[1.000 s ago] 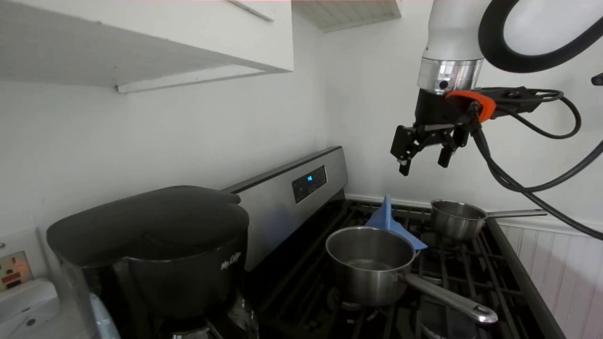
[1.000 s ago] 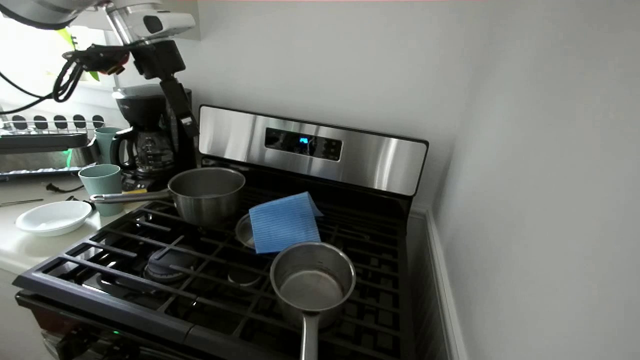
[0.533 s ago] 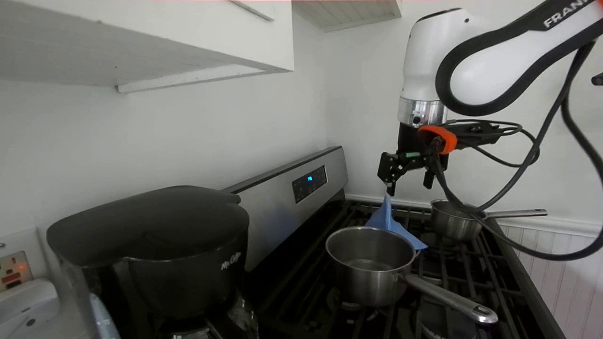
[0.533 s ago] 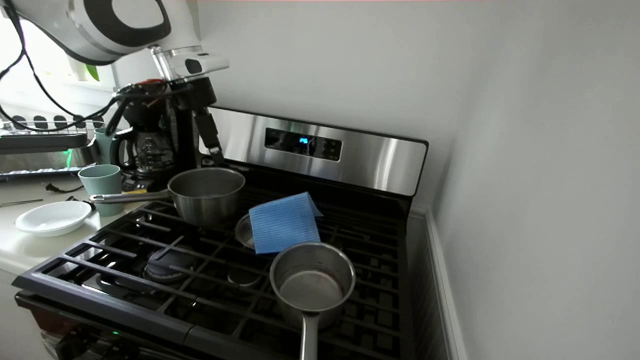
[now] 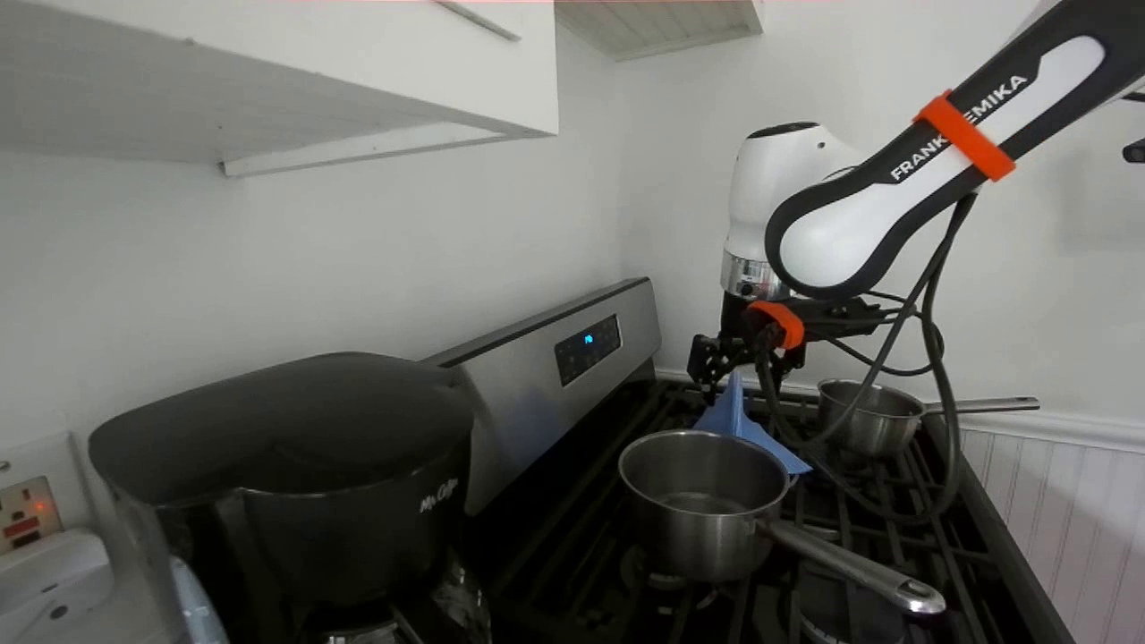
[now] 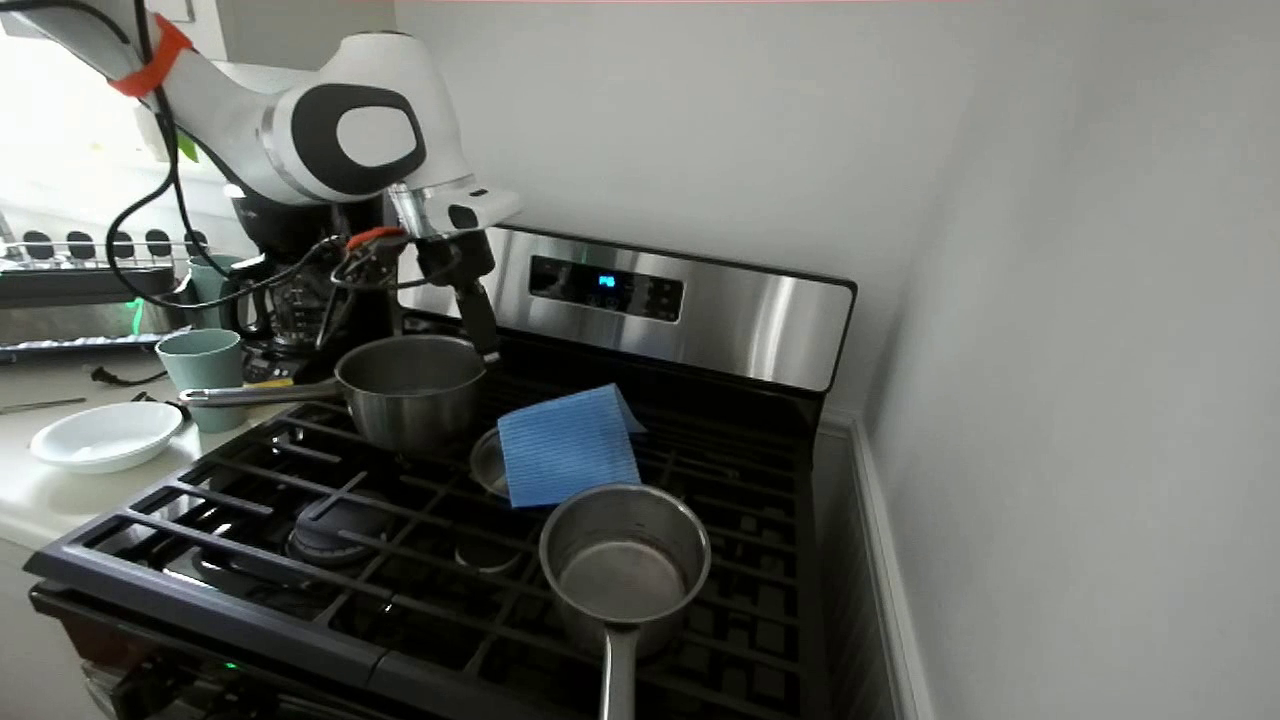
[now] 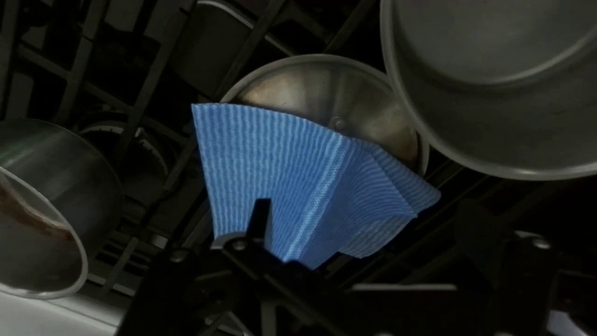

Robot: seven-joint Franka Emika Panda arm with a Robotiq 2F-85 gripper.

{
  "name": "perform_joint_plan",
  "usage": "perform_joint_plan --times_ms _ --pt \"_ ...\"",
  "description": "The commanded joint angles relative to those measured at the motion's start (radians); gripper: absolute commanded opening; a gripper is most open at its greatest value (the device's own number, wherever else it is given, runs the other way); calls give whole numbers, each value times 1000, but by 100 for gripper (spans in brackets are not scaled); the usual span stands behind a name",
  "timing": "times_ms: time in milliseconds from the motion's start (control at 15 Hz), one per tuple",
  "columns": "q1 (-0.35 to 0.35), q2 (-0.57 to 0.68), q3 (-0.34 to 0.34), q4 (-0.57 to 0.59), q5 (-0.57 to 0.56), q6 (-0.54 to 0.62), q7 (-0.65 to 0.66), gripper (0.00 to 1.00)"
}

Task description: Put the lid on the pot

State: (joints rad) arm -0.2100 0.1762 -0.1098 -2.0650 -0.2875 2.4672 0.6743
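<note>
Lettering: "Mr. Coffee" appears on the coffee maker [image 5: 286, 465], well apart from the tool [image 5: 742, 390]; above the tool, the arm [image 5: 850, 233] bears "FRANK" and "EMIKA", with an orange band [image 5: 964, 136] lying across the name. Blue figures on the display [image 6: 640, 293] are too small to read. Pose: the arm slants down from above to an upright wrist [image 5: 753, 192]; the tool points downward, its two fingers [image 7: 258, 224] spread wide. In the wrist view, a fold of the blue cloth [image 7: 289, 168] shows between the fingers; whether they touch it cannot be told. The lid [image 7: 312, 86], a shallow steel disc, lies below the tool, partly under the cloth. The pot [image 5: 702, 510] stands upright just beside the lid, near the tool; on the tool's opposite side, across the cloth, stands a smaller saucepan [image 6: 625, 570]. Surface and room: the worktop [image 6: 250, 625], a black stove top with grates, carries pot, saucepan, lid and cloth beneath the tool. Beyond the tool rise a steel control panel [image 6: 755, 320] and a pale wall [image 6: 700, 130]. A white bowl [image 6: 108, 437] and a green cup [image 6: 200, 365] stand on a counter [image 6: 40, 500], well apart from the tool.
</note>
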Motion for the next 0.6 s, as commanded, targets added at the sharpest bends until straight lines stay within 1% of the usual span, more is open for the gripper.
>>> perform_joint_plan --times_ms 0,67,400,533 --pt "37 58 -51 60 53 4 -7 100" --pt "46 40 -62 31 35 4 -13 100" --pt "60 50 -80 35 34 4 -13 100" --pt "67 88 -95 72 27 1 23 100"
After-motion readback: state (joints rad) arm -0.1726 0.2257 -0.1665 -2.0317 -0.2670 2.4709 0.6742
